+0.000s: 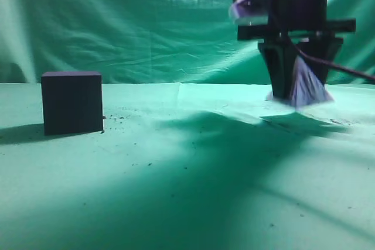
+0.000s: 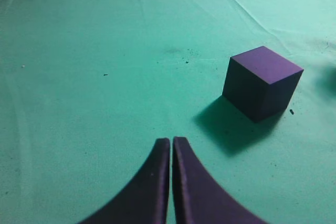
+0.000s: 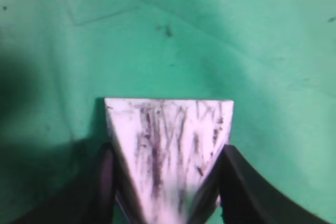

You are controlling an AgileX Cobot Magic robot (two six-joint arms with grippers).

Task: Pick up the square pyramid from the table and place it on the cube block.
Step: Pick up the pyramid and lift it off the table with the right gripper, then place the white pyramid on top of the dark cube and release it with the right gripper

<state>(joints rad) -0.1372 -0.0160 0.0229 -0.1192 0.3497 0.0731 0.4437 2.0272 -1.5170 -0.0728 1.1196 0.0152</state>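
Observation:
The square pyramid point(image 1: 306, 86), pale lilac-white with dark streaks, is at the right of the exterior view, between the fingers of my right gripper point(image 1: 293, 83), with its base at or just above the green cloth table point(image 1: 193, 168). In the right wrist view the pyramid point(image 3: 168, 150) fills the gap between the two dark fingers, which press on its slanted sides. The dark purple-black cube block point(image 1: 72, 102) stands at the far left, well apart from the pyramid. In the left wrist view the cube point(image 2: 261, 82) lies ahead and to the right of my left gripper point(image 2: 171, 142), which is shut and empty.
Dark crumbs speckle the cloth near the cube point(image 1: 120, 116). A green backdrop point(image 1: 146, 21) hangs behind the table. The right arm casts a broad shadow over the middle of the cloth.

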